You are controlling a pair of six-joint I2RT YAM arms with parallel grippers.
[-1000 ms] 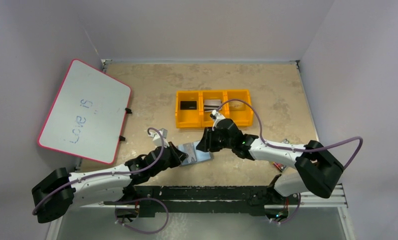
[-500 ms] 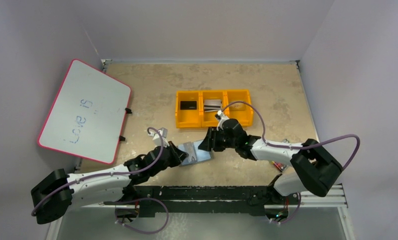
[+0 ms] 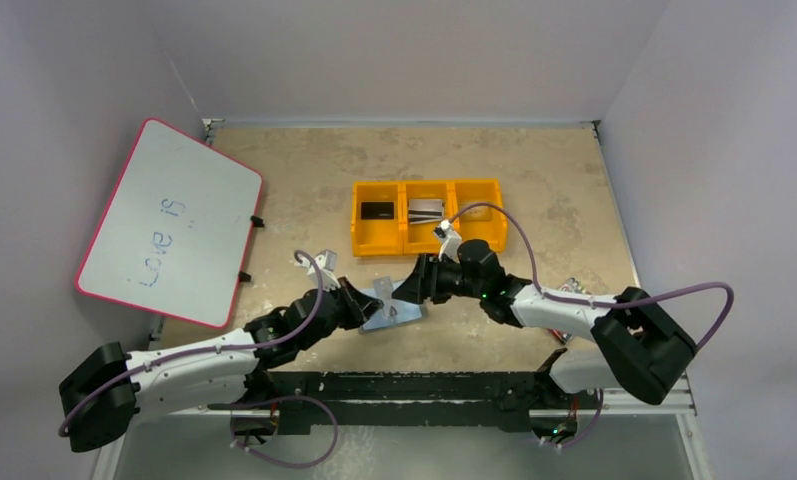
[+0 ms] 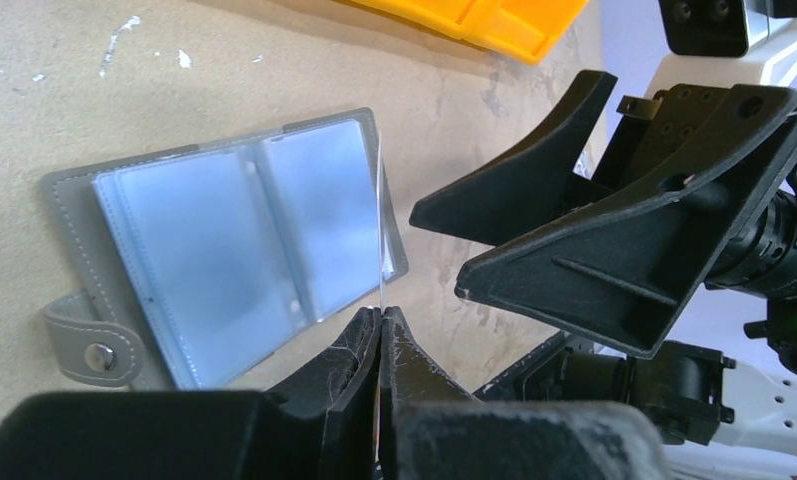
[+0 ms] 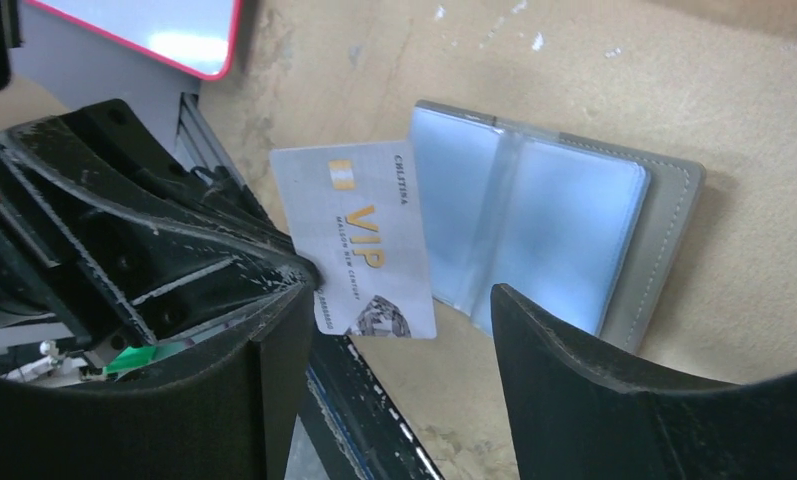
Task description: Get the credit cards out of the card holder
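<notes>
Nearest us, the left gripper [image 4: 381, 330] is keeping its jaws clamped on a pale VIP credit card [image 5: 359, 240], holding it on edge right by the card holder [image 4: 224, 250], which is lying open on the worktop [image 3: 304, 180]. The right gripper [image 5: 399, 300] is hovering over the holder with jaws wide apart, gripping nothing. Farther back, the yellow bin tray [image 3: 426, 250] is holding a black card [image 3: 377, 211] in its left compartment and a silver card [image 3: 426, 210] in the middle one.

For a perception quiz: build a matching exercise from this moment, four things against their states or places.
1 left gripper
2 right gripper
3 card holder
4 black card

A lies open on the table
B in the yellow bin's left compartment
C shut on the VIP card
D open

Pairs: 1-C, 2-D, 3-A, 4-B
</notes>
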